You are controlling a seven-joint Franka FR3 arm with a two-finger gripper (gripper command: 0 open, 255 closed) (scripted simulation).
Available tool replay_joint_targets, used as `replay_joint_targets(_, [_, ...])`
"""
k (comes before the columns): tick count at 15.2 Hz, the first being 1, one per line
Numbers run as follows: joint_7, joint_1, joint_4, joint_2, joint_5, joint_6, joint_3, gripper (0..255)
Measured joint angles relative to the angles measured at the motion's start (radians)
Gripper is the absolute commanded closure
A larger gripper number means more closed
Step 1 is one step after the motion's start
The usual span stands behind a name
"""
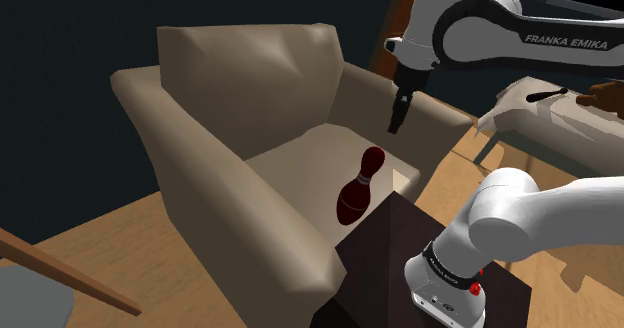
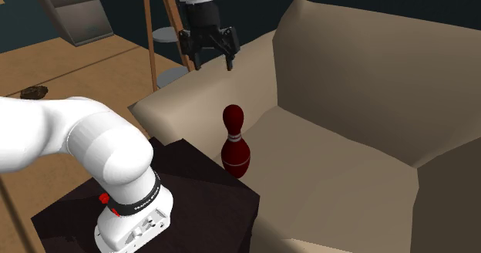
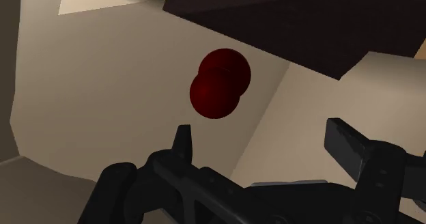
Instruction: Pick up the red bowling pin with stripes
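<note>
Hand (image 2: 213, 62) pointing down, spread, above pin (image 2: 236, 143)

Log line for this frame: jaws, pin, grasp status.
jaws: open, empty, raised clear of pin | pin: upright on seat beside stand | grasp: not yet

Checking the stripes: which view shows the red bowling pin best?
Second exterior view: the bowling pin stands upright on the armchair seat, stripes visible. Shoulder view shows it darker, stripes fainter; wrist view looks down on its top.
</note>
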Motion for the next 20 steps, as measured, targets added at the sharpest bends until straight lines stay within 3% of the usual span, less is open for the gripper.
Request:
replay_joint_targets(9, [-0.223, 0.024, -0.228, 0.113, -0.216, 0.363, -0.064, 0])
replay_joint_targets(17, [-0.198, 0.012, -0.306, 0.193, -0.272, 0.520, -0.071, 0])
replay_joint_targets(18, [-0.195, 0.011, -0.310, 0.195, -0.274, 0.526, -0.071, 255])
replay_joint_targets(20, [-0.194, 0.010, -0.312, 0.197, -0.276, 0.532, -0.072, 255])
